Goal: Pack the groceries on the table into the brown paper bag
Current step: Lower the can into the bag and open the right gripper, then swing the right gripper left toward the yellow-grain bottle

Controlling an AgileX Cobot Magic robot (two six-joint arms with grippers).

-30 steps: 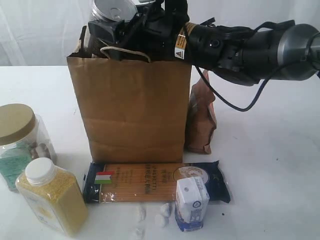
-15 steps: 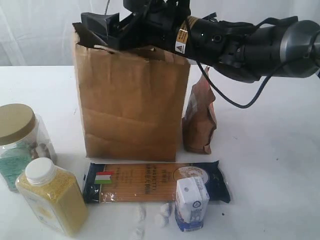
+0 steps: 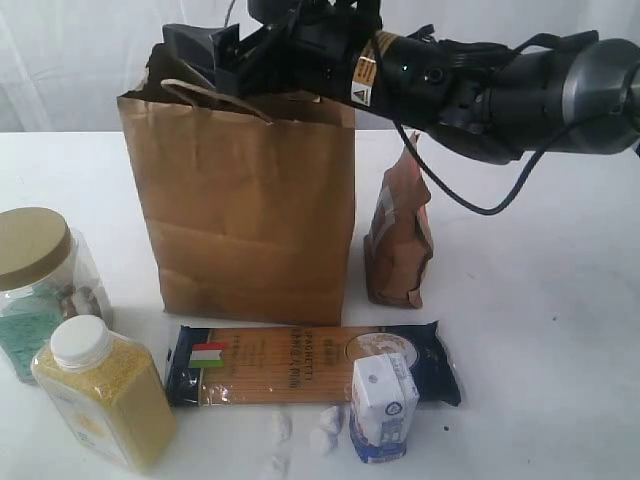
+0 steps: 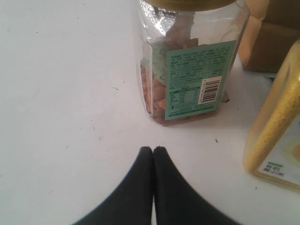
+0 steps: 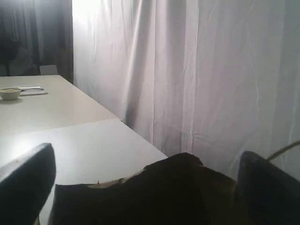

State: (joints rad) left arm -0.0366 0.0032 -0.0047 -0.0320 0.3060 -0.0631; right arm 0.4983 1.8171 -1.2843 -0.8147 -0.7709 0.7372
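Nearest, the small carton (image 3: pixel 383 407) and the bottle of yellow grains (image 3: pixel 105 405) stand on the desk (image 3: pixel 540 350), the spaghetti packet (image 3: pixel 290 365) flat behind them and the gold-lidded jar (image 3: pixel 40 265) at the left, with the left jaws pressed together, empty, just short of it. Further back stands the brown paper bag (image 3: pixel 240 210), the brown pouch (image 3: pixel 400 240) just beside it. Over its mouth the right jaws hang spread wide, holding nothing; lifting straight up should clear the twine handle (image 3: pixel 210 98) and torn rim without tipping the bag

Soft even light, faint shadows on the table (image 3: pixel 540 380); right wrist view dim (backlit curtain (image 5: pixel 187 70), perhaps).
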